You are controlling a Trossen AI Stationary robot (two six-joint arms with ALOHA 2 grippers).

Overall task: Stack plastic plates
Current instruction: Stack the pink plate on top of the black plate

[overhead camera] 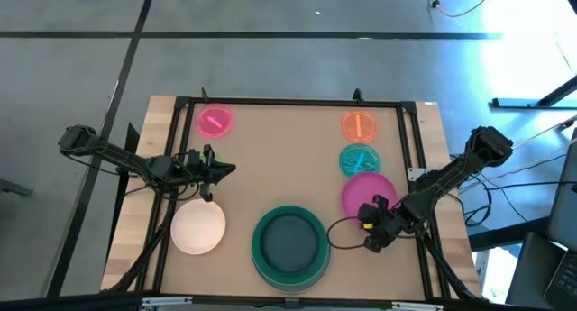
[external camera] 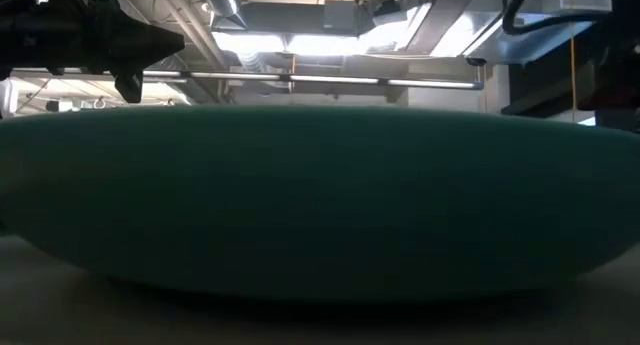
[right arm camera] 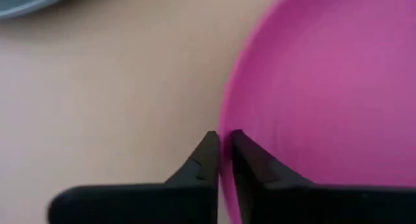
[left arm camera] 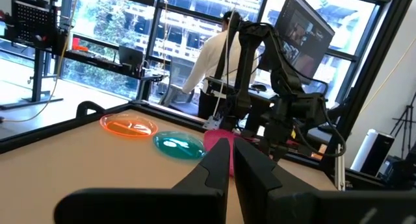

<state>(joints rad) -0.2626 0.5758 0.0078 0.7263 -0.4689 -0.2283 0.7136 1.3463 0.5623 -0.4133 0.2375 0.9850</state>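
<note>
The magenta plate (overhead camera: 368,192) lies at the table's right, and my right gripper (overhead camera: 370,212) stands at its near edge, shut on its rim. My left gripper (overhead camera: 223,171) hovers shut and empty at the table's left, just beyond the cream-white plate (overhead camera: 198,228), which lies flat on the table. Near the front edge the teal plate (overhead camera: 288,246) sits on the table with the dark navy plate (overhead camera: 288,239) inside it. The teal plate (external camera: 320,205) fills the low view. Small pink (overhead camera: 214,121), orange (overhead camera: 358,124) and blue-green (overhead camera: 358,160) plates lie farther back. My right gripper pinches the magenta plate's rim (right arm camera: 225,160) at its near edge, one finger inside the plate and one outside. The fingers (right arm camera: 207,156) come from above, pointing down. Whether the plate is lifted off the table does not show.
A black frame (overhead camera: 288,102) runs around the tabletop. The orange plate (left arm camera: 129,126) and the blue-green plate (left arm camera: 179,145) show in the left wrist view, with a person (left arm camera: 218,55) at a desk beyond the table. Bare tabletop lies in the middle (overhead camera: 279,158).
</note>
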